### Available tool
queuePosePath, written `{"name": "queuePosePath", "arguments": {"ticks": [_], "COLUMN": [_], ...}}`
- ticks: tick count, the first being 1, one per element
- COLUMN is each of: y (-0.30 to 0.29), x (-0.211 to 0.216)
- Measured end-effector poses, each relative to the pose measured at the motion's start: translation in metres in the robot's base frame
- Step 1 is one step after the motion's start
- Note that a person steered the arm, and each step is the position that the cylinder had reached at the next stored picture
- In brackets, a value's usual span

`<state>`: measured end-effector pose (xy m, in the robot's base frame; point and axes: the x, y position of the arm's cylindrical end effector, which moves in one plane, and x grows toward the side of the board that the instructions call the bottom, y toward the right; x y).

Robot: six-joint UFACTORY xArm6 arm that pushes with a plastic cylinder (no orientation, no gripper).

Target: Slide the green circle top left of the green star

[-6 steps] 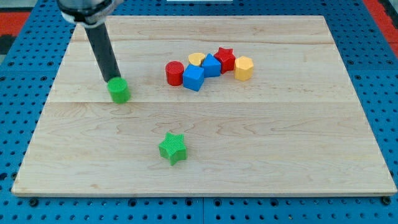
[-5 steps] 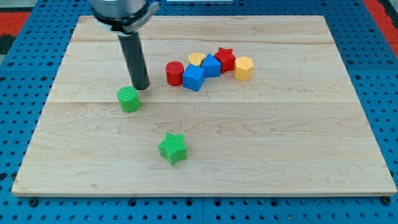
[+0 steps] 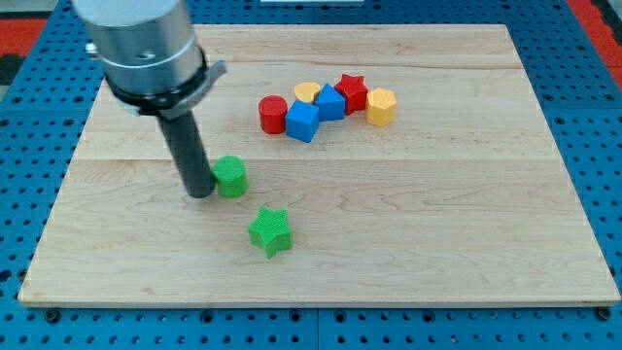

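Wood fills most of the view: a pale plank board [image 3: 437,243] lying on a blue pegboard bench [image 3: 603,117]. Over its left side stands the arm's grey metal housing [image 3: 144,49], from which the dark rod descends; my tip [image 3: 199,193] rests on the board, touching the left side of the green circle [image 3: 231,177]. The rod is a plain pusher with nothing to open or close, and it holds nothing. The green circle sits just above and left of the green star [image 3: 270,231], near it but not touching. Well apart, toward the view's top, a cluster gathers: red cylinder [image 3: 273,114], blue cube [image 3: 302,122], second blue block [image 3: 330,101], yellow block [image 3: 307,92], red star [image 3: 352,91] and yellow hexagon [image 3: 381,106].
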<state>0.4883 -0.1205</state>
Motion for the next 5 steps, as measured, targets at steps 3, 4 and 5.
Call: {"name": "queuePosePath", "arguments": {"ticks": [3,4,5], "y": [-0.024,0.069,0.094], "x": [-0.070,-0.008,0.022]}}
